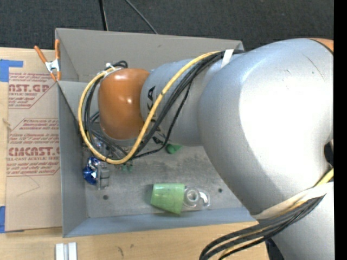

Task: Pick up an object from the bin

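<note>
Here, the approach step of a bin pick. The arm [260, 123] reaches from the right across the grey metal bin [71, 156], with its orange wrist cover [122, 104] and looped cables above the left part of the bin floor. The end effector [100, 173] sits low near the left wall, just beside a small shiny blue object [89, 172]. Whether it is released or clenched cannot be told, and nothing is seen grasped.

On this evidence the pick is judged not yet made. The next move calls for centring on the blue object, closing on it and lifting straight up. The nearby wall leaves little room, and so small a piece may slip.

Contents of the bin, well apart from one another:
- a light-green cup-like piece [167, 197] on its side near the front wall, with a clear ring-shaped part [194, 198] at its mouth
- a small green piece [173, 148] at the arm's edge
- a darker green bit [127, 168] near the end effector
</note>
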Motion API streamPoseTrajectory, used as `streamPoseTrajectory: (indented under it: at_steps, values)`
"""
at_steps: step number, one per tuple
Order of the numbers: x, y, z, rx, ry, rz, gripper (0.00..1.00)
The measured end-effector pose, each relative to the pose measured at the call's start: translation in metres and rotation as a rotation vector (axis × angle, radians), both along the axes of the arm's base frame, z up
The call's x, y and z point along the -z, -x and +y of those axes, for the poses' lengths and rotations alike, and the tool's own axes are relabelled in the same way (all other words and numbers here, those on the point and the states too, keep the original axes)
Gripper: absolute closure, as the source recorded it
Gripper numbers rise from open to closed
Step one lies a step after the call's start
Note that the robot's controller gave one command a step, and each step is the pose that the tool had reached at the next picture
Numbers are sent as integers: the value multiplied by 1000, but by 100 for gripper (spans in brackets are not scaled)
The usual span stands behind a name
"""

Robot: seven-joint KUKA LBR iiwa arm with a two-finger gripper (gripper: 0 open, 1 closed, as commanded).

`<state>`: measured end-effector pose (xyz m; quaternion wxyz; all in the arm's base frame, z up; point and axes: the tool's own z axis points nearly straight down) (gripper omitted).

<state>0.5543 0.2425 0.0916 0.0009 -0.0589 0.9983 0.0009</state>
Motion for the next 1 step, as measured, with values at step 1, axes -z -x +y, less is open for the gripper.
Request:
streamPoseTrajectory:
  at_steps: [1]
  values:
    - [-112,-6,-10,-47,-1,-9,100]
